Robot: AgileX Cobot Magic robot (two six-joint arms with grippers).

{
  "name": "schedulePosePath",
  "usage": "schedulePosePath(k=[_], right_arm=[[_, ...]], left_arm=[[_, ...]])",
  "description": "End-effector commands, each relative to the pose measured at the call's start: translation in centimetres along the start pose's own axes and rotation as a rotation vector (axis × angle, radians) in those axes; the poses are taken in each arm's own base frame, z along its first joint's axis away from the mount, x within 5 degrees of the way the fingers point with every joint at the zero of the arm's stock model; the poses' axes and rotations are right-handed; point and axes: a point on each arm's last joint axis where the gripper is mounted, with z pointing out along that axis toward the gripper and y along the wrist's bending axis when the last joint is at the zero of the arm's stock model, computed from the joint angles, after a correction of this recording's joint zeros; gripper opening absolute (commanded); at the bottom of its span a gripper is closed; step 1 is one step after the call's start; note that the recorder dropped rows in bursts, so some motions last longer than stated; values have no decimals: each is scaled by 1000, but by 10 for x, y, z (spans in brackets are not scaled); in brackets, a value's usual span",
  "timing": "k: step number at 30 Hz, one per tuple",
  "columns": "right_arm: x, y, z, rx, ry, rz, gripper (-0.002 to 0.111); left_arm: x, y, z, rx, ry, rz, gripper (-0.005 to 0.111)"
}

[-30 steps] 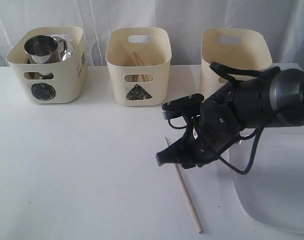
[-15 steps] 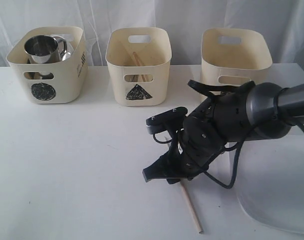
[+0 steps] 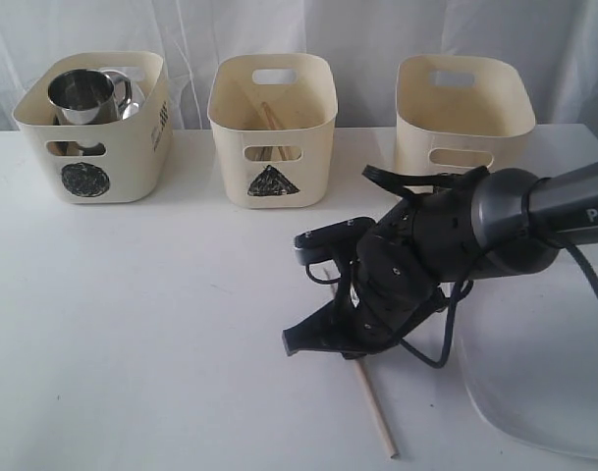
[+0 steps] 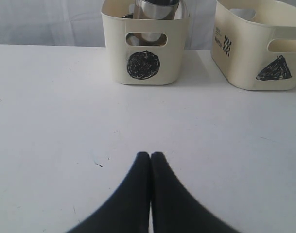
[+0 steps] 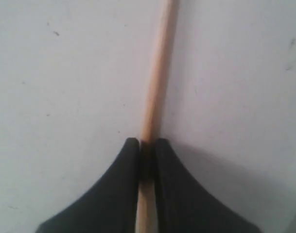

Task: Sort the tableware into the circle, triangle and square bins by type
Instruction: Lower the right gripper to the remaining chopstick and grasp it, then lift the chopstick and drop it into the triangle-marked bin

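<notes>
**Right claw closes on the last chopstick**

A second ago my right claw (image 5: 147, 143) hung over the chopstick (image 5: 160, 63) with its jaws wider apart. Since then it has dropped to the bench (image 3: 181, 324) and drawn in until the jaws stand narrow, one against each side of the stick. I judge the grip made, though the stick still lies flat and nothing is lifted yet. The next step would be to raise it and carry it to the triangle bin (image 3: 230, 147), which stands well apart beyond the claw and already holds wooden sticks.

My right wrist view alone shows the hold: the stick between the tips, running straight out ahead of them. The exterior view hides that contact under my wrist, but shows the stick's free end trailing out behind the claw on the bench and the plate (image 3: 534, 392) just beside my arm.

My left claw (image 4: 150, 155) is fully closed on nothing, with the circle bin (image 4: 113, 53) and a mug (image 4: 157, 8) well ahead of it.
</notes>
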Motion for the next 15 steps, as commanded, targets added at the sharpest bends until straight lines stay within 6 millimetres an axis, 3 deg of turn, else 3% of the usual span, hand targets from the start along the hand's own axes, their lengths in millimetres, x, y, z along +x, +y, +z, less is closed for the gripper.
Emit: schedulePosePath(k=[1,7,15], right_arm=[[-7,4,-12,-56,-89,75,0],[-35,4,-54,-195,-379,139,0],[-102,-49,-102,-223,-725,278,0]], left_arm=[[1,0,0,-4,-5,-6,0],[1,0,0,-4,-5,-6,0],[1,0,0,-4,-5,-6,0]])
